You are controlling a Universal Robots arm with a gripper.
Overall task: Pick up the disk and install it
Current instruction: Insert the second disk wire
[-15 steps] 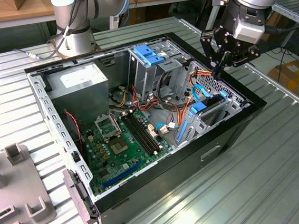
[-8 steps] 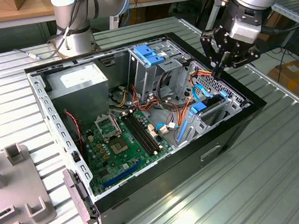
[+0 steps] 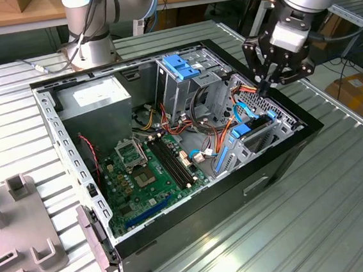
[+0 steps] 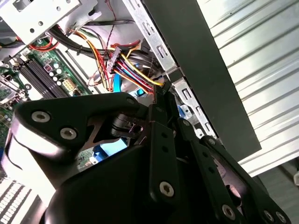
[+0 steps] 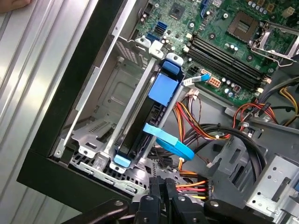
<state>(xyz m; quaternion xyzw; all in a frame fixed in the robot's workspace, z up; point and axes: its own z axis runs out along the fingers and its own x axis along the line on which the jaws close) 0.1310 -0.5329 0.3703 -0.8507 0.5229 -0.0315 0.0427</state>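
Exterior view, nearest first: a ribbed metal table (image 3: 344,223) carries an open computer case (image 3: 250,181) lying on its side. Grey fixture blocks (image 3: 19,190) sit on the table at the exterior view's left. Inside the case, a green motherboard (image 3: 146,171) fills the near floor, and a grey power supply (image 3: 94,99) with a white label lies behind it. Toward the exterior view's right stands a metal drive cage (image 3: 189,77) topped by a blue handle (image 3: 179,65). At the case's right-hand edge the disk (image 3: 249,133) sits on edge in a bay, its blue bracket showing, with blue and orange cables (image 3: 240,108) running over it.

The gripper (image 3: 262,89) hangs just above that corner, fingers pointing down at the cables beside the bay. Its jaws look drawn together, with a cable connector between them. Farther back, the arm's base (image 3: 88,35) stands on the table behind the case, with a wooden bench (image 3: 2,12) beyond.

In the first wrist view the disk (image 5: 140,126) stands upright in its slot, black body edged in blue, a blue ribbon cable (image 5: 168,140) crossing just beside it, and the fingers (image 5: 156,196) nearly meet near the case wall. In the second wrist view the gripper (image 4: 161,93) tips touch a bundle of coloured wires (image 4: 131,70).
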